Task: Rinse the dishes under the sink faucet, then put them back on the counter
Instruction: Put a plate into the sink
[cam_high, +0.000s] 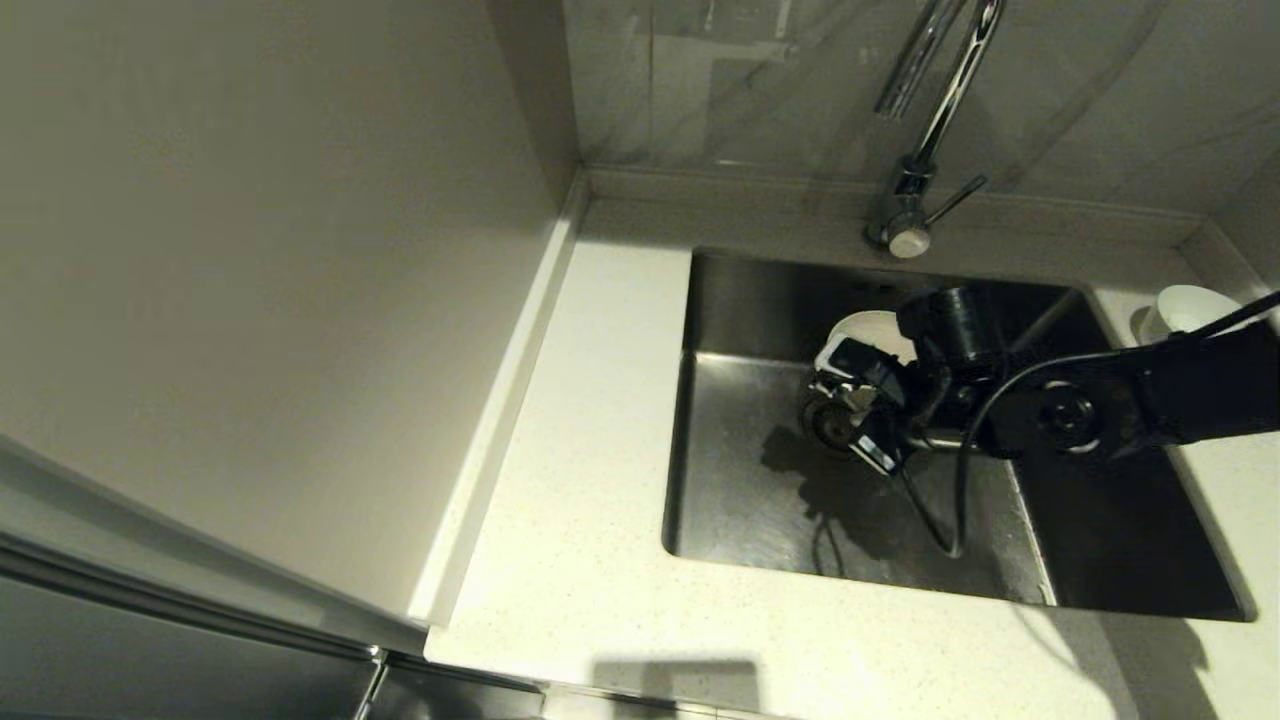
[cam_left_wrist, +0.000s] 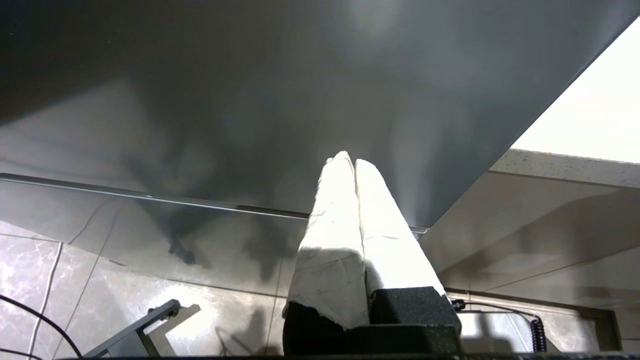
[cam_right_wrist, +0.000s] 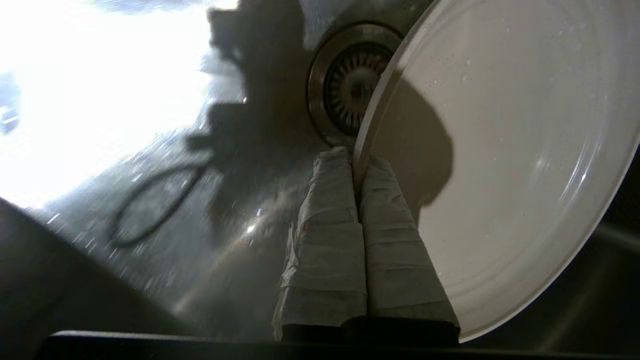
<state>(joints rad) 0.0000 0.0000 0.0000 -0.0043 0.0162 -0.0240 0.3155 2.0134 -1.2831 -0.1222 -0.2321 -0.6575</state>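
My right gripper is shut on the rim of the cream plate, which it holds tilted on edge inside the steel sink, above the round drain strainer. From the head, the plate shows just behind the right wrist, below the chrome gooseneck faucet with its side lever. The small white bowl sits on the counter at the sink's right. The spoon is out of view. My left gripper is shut and empty, parked low beside a cabinet, outside the head view.
The speckled counter runs left of and in front of the sink, with a low raised back edge. A beige wall panel rises on the left. My right arm's cable hangs into the basin.
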